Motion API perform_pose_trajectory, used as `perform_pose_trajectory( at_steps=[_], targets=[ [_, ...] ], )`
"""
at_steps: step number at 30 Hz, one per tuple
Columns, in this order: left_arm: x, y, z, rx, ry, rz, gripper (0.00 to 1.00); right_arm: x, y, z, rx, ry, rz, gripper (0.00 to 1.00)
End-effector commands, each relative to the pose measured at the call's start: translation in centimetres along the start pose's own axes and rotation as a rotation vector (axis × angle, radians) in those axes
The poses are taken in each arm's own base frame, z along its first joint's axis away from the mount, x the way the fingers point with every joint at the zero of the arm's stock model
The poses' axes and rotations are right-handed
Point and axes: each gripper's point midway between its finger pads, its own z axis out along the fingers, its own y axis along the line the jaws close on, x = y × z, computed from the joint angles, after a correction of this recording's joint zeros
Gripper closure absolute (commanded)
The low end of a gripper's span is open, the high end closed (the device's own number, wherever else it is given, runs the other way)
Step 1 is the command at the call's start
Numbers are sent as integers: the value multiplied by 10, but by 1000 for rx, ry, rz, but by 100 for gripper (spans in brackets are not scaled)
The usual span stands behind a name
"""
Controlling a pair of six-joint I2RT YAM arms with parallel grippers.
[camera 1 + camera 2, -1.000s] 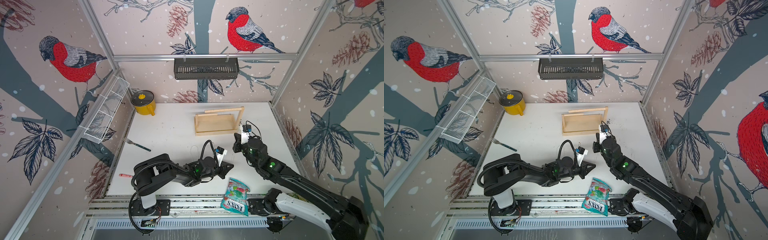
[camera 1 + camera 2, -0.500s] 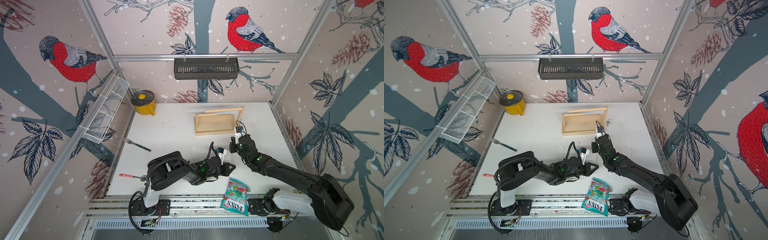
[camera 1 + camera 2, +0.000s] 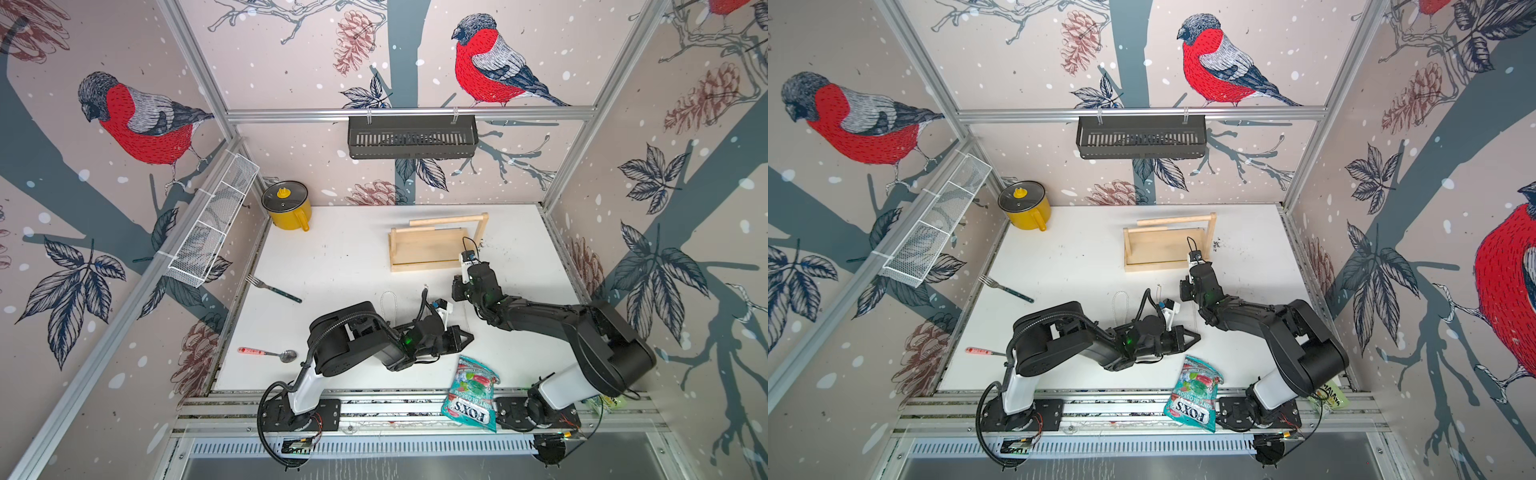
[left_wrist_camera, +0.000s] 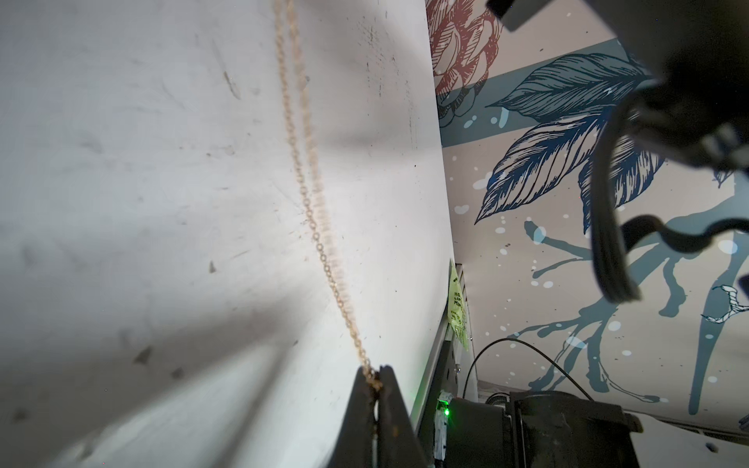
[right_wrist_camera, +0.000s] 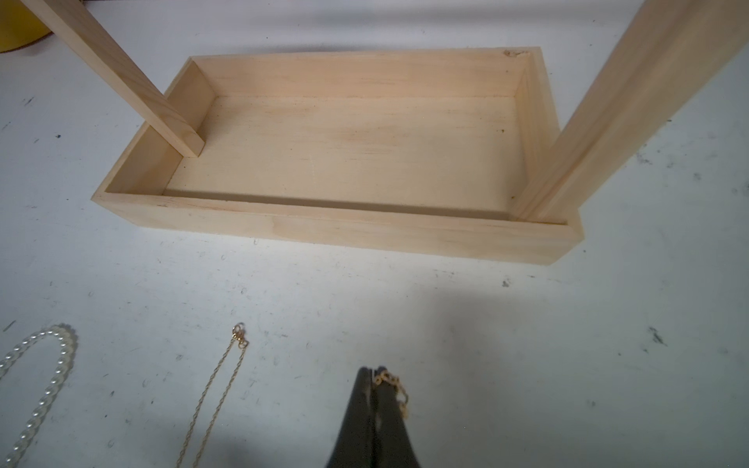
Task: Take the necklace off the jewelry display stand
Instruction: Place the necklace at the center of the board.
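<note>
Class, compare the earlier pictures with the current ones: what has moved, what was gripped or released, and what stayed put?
The right gripper moved down, closer to the table, and the right arm folded at the elbow. Nothing was taken hold of or let go: both grippers stay shut on the gold chain necklace stretched between them. The jewelry display stand and yellow pot stayed put.

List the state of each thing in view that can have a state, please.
Left end effector: shut on gold necklace.
Right end effector: shut on gold necklace.
Gold necklace: off the stand, held by both end effectors.
Stand: upright, bar bare, tray empty.
Pearl necklace: lying loose on table.
Thin chain: lying on table.
Pot: lid on.
</note>
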Motion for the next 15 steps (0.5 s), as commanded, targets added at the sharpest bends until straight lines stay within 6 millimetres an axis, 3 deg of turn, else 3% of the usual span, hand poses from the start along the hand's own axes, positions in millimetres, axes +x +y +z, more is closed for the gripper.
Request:
perform_pose_trajectory(
  at_steps=[1, 15],
  targets=[
    [1, -3, 4, 15, 11, -33, 99, -10, 7, 10, -39, -24, 5, 98],
    [-5, 24, 6, -97, 13, -65, 90, -5, -9, 31, 18, 23, -20, 95]
  ],
)
